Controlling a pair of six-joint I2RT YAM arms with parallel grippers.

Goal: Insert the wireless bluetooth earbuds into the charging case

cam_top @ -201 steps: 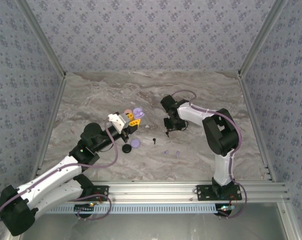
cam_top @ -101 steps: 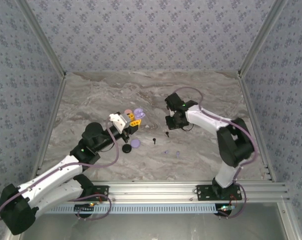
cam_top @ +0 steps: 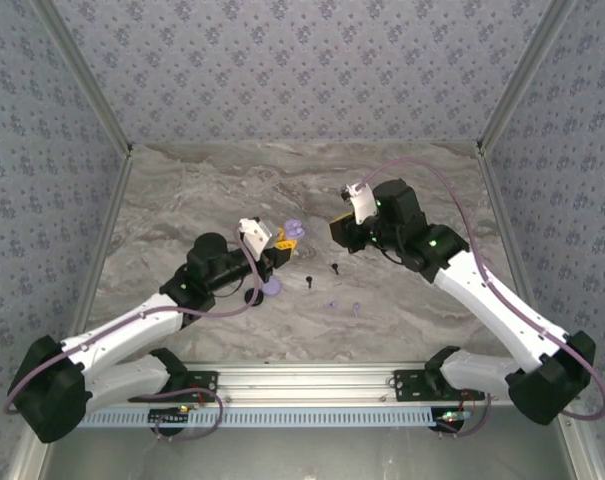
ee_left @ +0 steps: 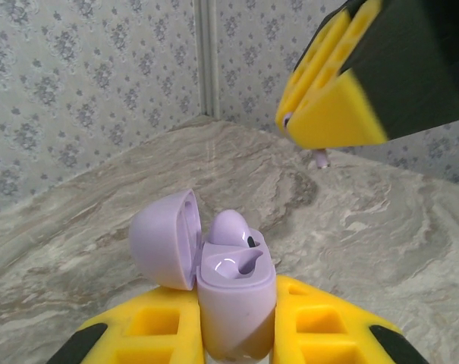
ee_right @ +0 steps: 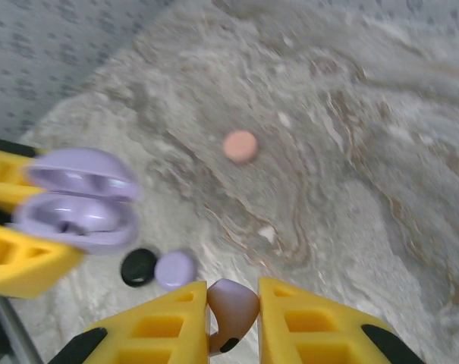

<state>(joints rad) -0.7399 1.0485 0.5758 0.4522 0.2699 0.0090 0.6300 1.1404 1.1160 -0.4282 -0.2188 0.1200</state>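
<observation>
left end effector (cam_top: 282,238): clamped on open charging case (ee_left: 235,292), presenting it
right end effector (cam_top: 337,230): clamped on lavender earbud (ee_right: 231,302), for insertion

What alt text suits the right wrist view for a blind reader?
The right gripper pinches a pale lavender earbud above the marble table. The left gripper, at left, holds the open lavender charging case; a pink disc, a black disc and a lavender disc lie nearby.

Lavender charging case (ee_left: 235,296); pinkish earbud (ee_right: 233,303); grey marbled table (cam_top: 402,180); pink disc (ee_right: 240,145).
</observation>
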